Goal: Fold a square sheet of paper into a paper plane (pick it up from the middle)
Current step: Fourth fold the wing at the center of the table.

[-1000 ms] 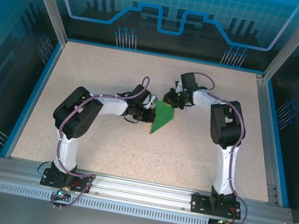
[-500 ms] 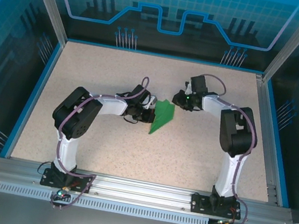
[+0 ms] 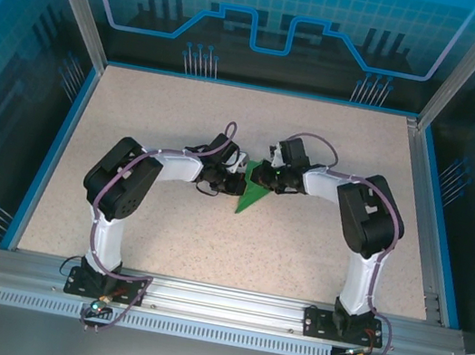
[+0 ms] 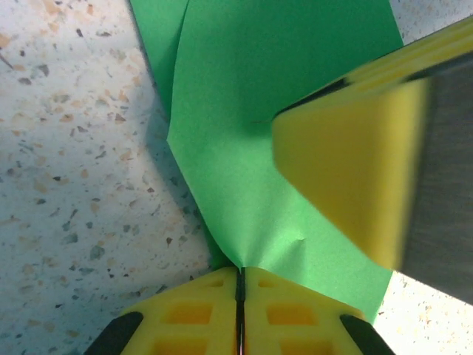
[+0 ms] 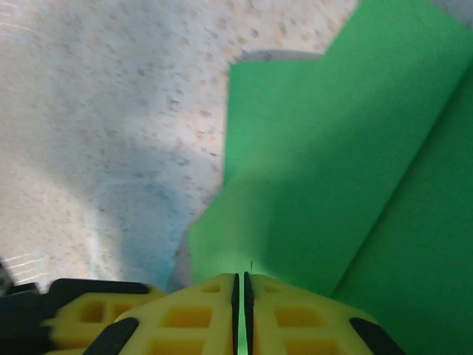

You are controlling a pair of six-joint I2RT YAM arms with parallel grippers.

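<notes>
1. Paper plane (image 3: 254, 195): part-folded green wedge, mid-desk (image 3: 140, 105) between both arms, tip pointing toward the near edge.
2. Handling, my guess: featherweight, floppy, creases easily, slides on the desk. Take it by an edge or along a fold, with a light squeeze.
3. Left pincer (image 4: 240, 275): fingers together, nipping the paper's edge where a crease ends.
4. Right pincer (image 5: 240, 285): fingers together, green sliver in the seam, clamped on the other side.

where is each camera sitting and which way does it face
top external: above and behind the arms, looking down at the table; both arms, left gripper and right gripper meeting on the folded green paper.
left wrist: on the left arm, facing past its shut fingers at the paper; a right gripper finger shows.
right wrist: on the right arm, facing past its shut fingers at the paper.
shared: all see the paper.
</notes>
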